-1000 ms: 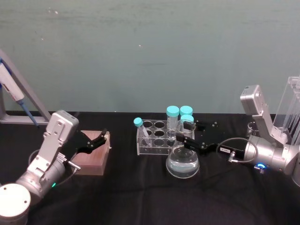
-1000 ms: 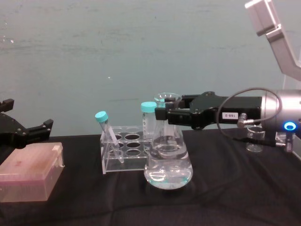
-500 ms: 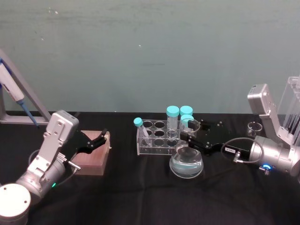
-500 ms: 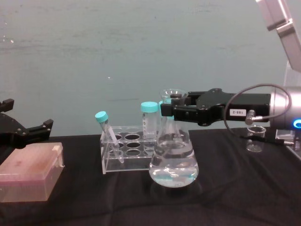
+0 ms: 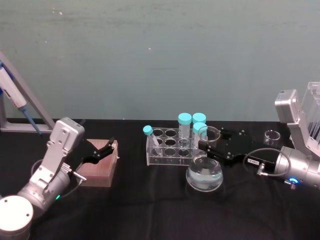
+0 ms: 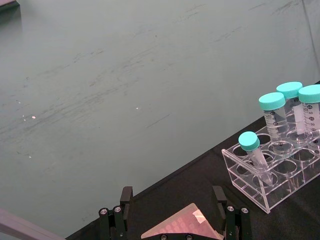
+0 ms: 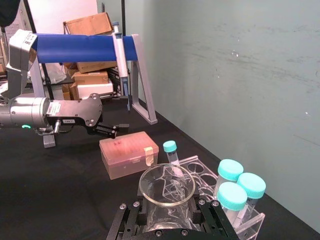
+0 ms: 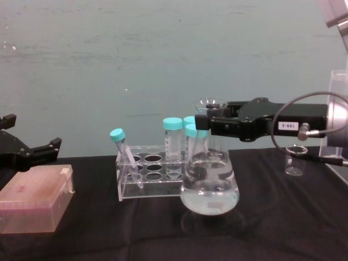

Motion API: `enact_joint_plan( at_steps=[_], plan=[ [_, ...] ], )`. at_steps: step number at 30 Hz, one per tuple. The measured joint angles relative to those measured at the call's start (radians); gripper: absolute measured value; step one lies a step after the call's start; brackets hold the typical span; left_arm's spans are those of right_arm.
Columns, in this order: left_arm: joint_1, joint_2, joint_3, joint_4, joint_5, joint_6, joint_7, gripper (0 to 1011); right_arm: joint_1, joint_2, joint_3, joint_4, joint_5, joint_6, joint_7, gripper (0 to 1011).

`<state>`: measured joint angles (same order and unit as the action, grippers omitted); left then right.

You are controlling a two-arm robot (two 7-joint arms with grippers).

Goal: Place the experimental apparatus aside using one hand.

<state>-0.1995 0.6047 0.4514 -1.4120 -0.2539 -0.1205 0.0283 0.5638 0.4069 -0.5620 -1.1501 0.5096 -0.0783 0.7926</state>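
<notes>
The conical flask (image 5: 204, 173) (image 8: 209, 185), part full of clear liquid, stands upright just right of the tube rack, its base close to the black cloth. My right gripper (image 5: 206, 145) (image 8: 209, 124) (image 7: 166, 212) is shut on its neck, below the round rim (image 7: 166, 184). Farther right, the small glass beaker (image 5: 272, 135) (image 8: 295, 159) sits on the cloth. Beside it rises the tall acrylic rack (image 5: 312, 115) (image 8: 340, 109). My left gripper (image 5: 105, 150) (image 8: 32, 131) (image 6: 172, 205) hangs open over the pink box at the left, idle.
A low acrylic rack of teal-capped tubes (image 5: 170, 145) (image 8: 149, 176) (image 6: 270, 170) stands mid-table, close to the flask's left side. The pink box (image 5: 100, 167) (image 8: 35, 204) (image 7: 127, 152) lies at the left. A pipette stand (image 5: 20, 95) (image 7: 80, 47) stands at the far left.
My right gripper has carried the flask to the right, away from the front of the tube rack. The left arm has not moved.
</notes>
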Motion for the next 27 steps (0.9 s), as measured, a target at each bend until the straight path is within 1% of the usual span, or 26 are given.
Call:
enact_joint_plan(
  at_steps=[13,27],
  plan=[
    [0.0,0.0,0.0,0.0,0.0,0.0,0.0,1000,-0.035,0.031,0.014,-0.044,0.026,0.026,-0.028,472],
    [0.0,0.0,0.0,0.0,0.0,0.0,0.0,1000,-0.085,0.065,0.051,-0.095,0.053,0.054,-0.087,472]
  ],
)
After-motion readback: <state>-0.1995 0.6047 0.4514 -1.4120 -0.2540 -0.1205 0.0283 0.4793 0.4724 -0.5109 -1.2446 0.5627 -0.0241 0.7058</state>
